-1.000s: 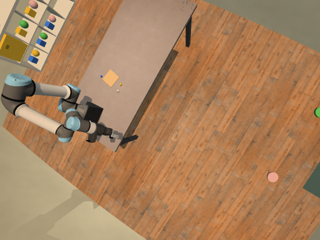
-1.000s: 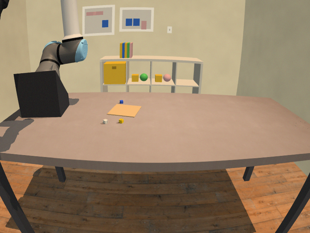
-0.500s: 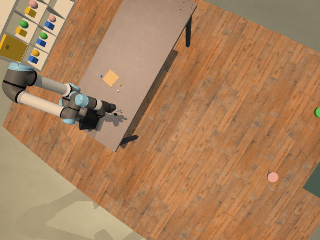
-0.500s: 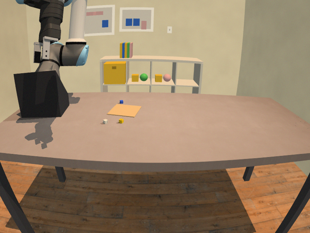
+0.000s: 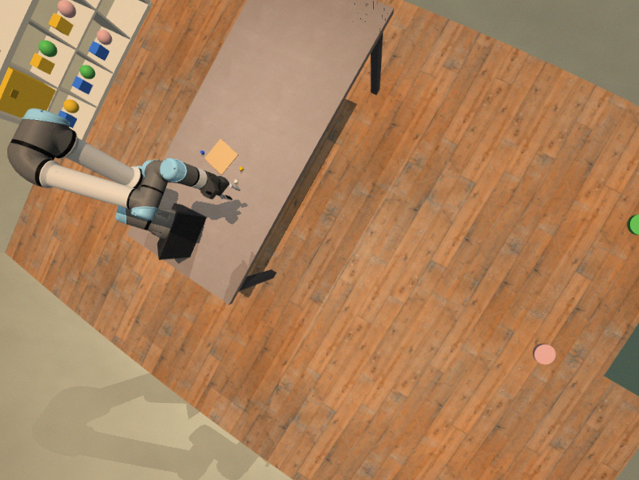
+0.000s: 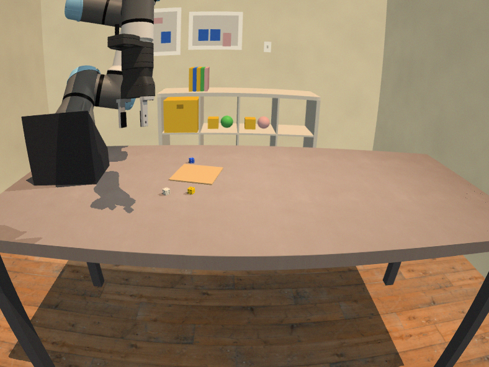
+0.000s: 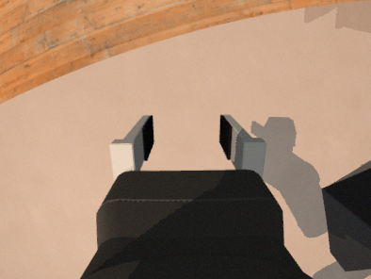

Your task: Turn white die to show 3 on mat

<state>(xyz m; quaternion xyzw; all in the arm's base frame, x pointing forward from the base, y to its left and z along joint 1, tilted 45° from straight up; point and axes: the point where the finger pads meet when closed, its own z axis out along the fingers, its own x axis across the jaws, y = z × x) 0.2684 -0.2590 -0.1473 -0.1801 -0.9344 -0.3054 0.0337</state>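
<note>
While one end effector (image 5: 232, 191) (image 6: 133, 126) (image 7: 186, 128) hangs above one table (image 5: 268, 92) (image 6: 300, 205) (image 7: 188, 80), its two fingers spread fully apart, holding nothing | one white die (image 5: 236, 181) (image 6: 165, 191): on the table, off the mat, near the yellow die | one yellow die (image 5: 241, 169) (image 6: 191, 190), one blue die (image 5: 202, 152) (image 6: 191, 160): beside one orange mat (image 5: 221, 156) (image 6: 197, 174)

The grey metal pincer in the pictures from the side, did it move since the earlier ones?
Yes, the grey metal pincer moved right, toward the small white die, past the black block's top.
</note>
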